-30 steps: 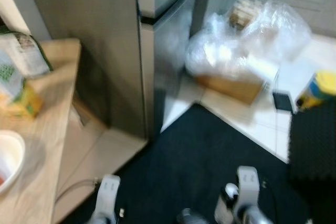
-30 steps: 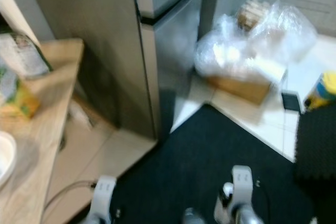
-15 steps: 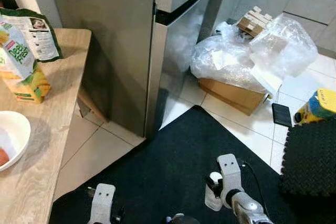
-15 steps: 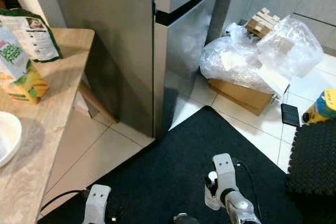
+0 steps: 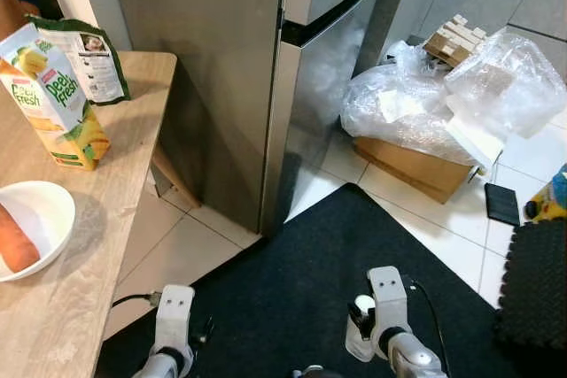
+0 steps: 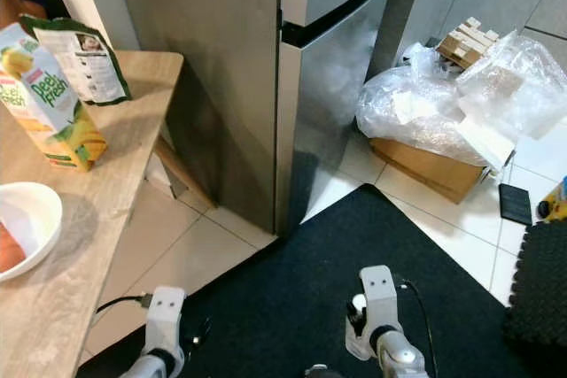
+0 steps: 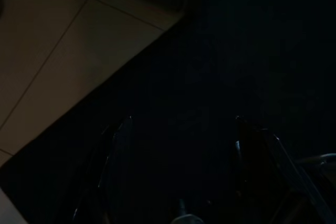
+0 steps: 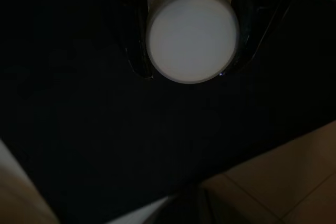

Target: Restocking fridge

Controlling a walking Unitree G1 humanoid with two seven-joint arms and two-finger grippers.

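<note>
Low at the frame's bottom centre, the right gripper (image 5: 365, 343) clamps a white-capped bottle (image 8: 191, 38), seemingly rigid, light and slippery, best held around its body below the cap, while the left gripper (image 7: 181, 129) hangs open.

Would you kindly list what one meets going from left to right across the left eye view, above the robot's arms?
White bowl → juice carton → green bag → fridge → plastic-covered cardboard box → black rubber mat.
</note>
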